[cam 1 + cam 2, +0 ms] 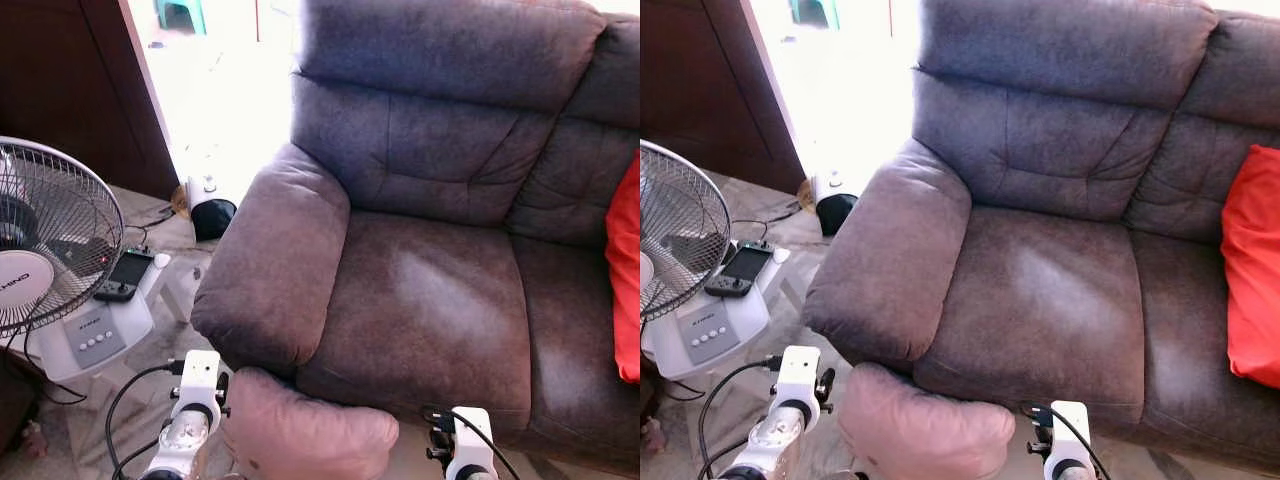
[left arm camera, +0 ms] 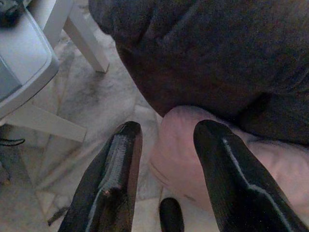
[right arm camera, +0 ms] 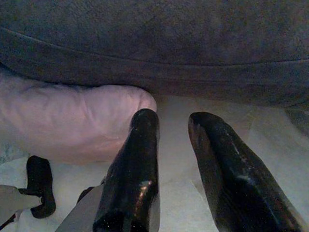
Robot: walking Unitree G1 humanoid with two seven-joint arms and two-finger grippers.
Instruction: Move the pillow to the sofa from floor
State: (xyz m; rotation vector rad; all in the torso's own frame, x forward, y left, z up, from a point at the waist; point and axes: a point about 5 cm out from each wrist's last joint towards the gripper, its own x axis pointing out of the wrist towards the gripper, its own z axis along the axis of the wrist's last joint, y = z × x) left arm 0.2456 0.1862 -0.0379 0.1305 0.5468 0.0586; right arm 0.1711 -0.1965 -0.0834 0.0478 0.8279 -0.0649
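Left gripper point(image 2: 164, 150), right gripper point(image 3: 174, 140): jaws parted, empty, flanking soft pink pillow point(image 1: 310, 432), likely for two-sided lift. Pillow on floor, against front of brown suede sofa point(image 1: 430, 300). Seat bare; red cushion point(image 1: 1252, 290) at far right.

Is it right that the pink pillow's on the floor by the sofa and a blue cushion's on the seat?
Not quite: the cushion on the sofa seat is red, not blue, as the right eye view shows. The pink pillow is down by the sofa front.
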